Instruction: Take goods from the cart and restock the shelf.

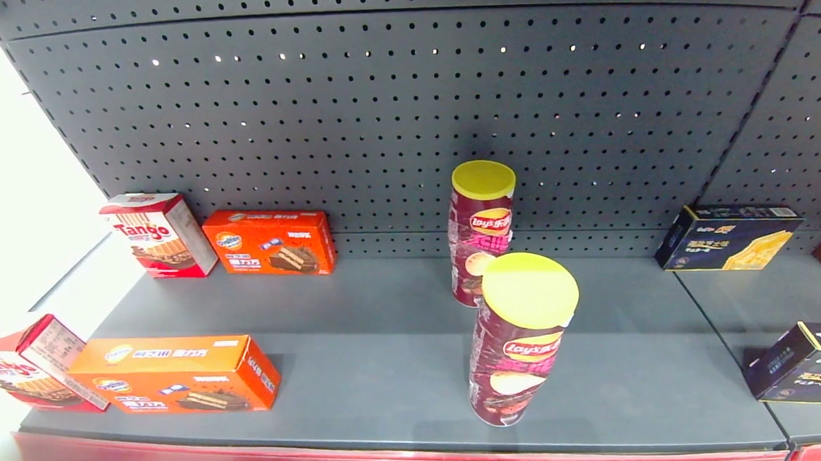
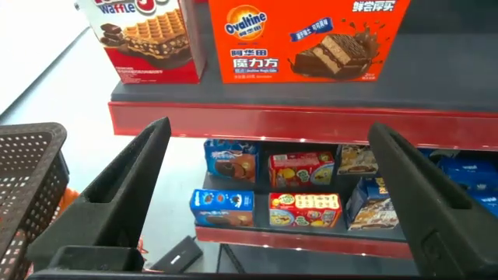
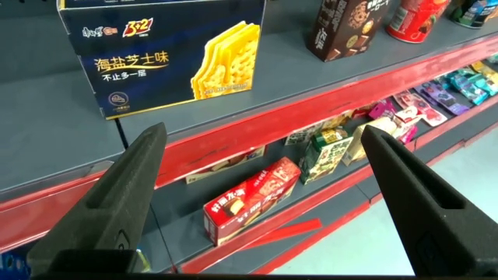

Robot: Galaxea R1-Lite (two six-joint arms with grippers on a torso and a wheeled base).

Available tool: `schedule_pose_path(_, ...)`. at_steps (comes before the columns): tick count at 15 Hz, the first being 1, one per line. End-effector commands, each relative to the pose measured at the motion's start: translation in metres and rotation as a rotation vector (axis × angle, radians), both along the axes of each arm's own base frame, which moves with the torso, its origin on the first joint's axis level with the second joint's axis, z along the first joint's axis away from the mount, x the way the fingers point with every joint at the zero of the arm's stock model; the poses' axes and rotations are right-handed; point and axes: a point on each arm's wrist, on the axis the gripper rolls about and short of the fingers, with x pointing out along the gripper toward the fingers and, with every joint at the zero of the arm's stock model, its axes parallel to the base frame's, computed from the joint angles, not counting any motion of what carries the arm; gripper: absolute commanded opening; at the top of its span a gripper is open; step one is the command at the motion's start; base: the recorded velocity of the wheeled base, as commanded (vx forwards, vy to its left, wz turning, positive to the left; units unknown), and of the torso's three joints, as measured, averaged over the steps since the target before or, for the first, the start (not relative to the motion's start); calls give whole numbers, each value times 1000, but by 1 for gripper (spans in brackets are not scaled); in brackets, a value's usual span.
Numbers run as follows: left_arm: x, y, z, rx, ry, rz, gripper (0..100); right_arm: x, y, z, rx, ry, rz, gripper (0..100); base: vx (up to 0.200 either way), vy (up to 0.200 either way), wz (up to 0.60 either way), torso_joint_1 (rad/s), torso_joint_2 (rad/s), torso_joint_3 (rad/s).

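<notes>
Shelf [image 1: 359,316] | front can [image 1: 520,354] and rear can [image 1: 481,231] upright mid-shelf | left jaws wide, empty | right jaws wide, empty

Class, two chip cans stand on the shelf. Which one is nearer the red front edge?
The front can, lower in the head view and slightly right of the other can, which stands farther back by the perforated back panel.

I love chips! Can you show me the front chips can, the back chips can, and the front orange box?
front chips can [image 1: 520,354]: head view, on its side label.
back chips can [image 1: 483,235]: head view, on its side label.
front orange box [image 1: 168,388]: head view, on its long face.
</notes>
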Motion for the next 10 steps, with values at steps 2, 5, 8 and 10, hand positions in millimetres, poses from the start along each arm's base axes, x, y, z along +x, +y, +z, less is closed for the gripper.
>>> schedule_pose_path(2,0,0,0,-2,4,1,100,-5,4,43,-80,-72,169,100,0,0,0,0,0,0)
schedule_pose_path(5,0,0,0,-3,3,1,100,36,-12,137,-50,27,505,100,0,0,0,0,0,0)
schedule_pose_path(8,0,0,0,-10,2,2,100,69,-19,149,-8,113,771,100,0,0,0,0,0,0)
schedule_pose_path(10,0,0,0,-13,2,5,100,90,-14,144,26,197,901,100,0,0,0,0,0,0)
